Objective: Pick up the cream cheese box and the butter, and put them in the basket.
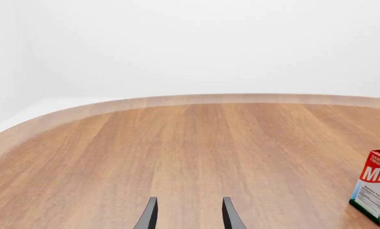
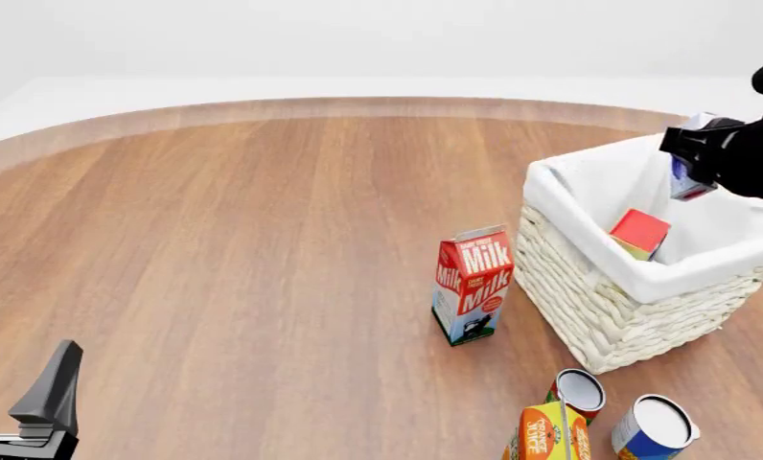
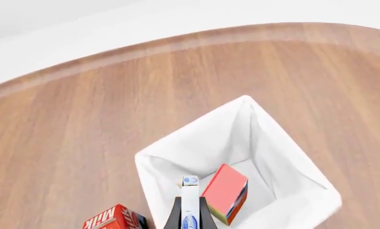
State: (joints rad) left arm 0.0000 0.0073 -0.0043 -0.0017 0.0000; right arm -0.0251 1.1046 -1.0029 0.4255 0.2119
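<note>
**Cream cheese over basket, butter in**

Your right gripper (image 3: 190, 212) has its jaws clamped on the cream cheese box (image 3: 189, 202), edge-on, above the basket (image 2: 637, 297). Butter (image 2: 640, 233) lies inside, tilted. Your left gripper (image 1: 188, 214) is at 7 o'clock on the table (image 2: 228, 240), jaws apart, w/ nothing between. Milk carton (image 2: 473, 285) stands just beside the basket at 9 o'clock.

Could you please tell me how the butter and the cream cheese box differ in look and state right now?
The butter is red with an orange side and rests tilted inside the basket, free of any hand; the cream cheese box is whitish with a blue mark and is gripped edge-on in the right hand above the basket. The cream cheese box looks thinner than the butter. Both are small cartons within the basket's outline.
</note>
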